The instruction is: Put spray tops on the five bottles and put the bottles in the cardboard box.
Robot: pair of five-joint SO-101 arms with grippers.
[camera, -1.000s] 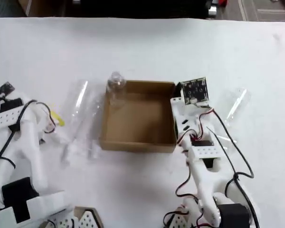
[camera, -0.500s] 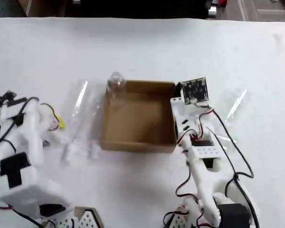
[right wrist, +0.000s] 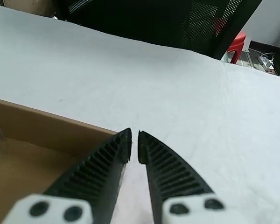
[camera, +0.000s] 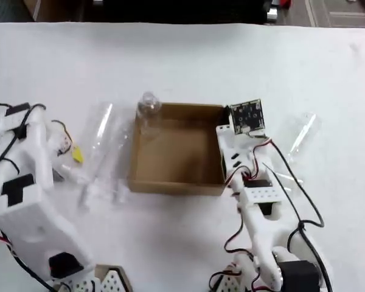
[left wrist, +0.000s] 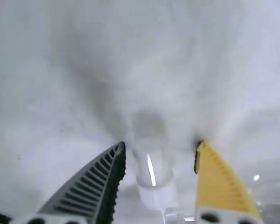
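My left jaws stand apart on either side of a white spray top, near the left edge of the surface. My right jaws are closed together on nothing, above the right wall of the cardboard box. One clear bottle stands in the box's far left corner. Other bottles lie on the surface just left of the box.

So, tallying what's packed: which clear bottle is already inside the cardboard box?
The upright bottle, standing in the far-left corner of the cardboard box. The left bottles and the right bottle lie on their sides on the table outside it.
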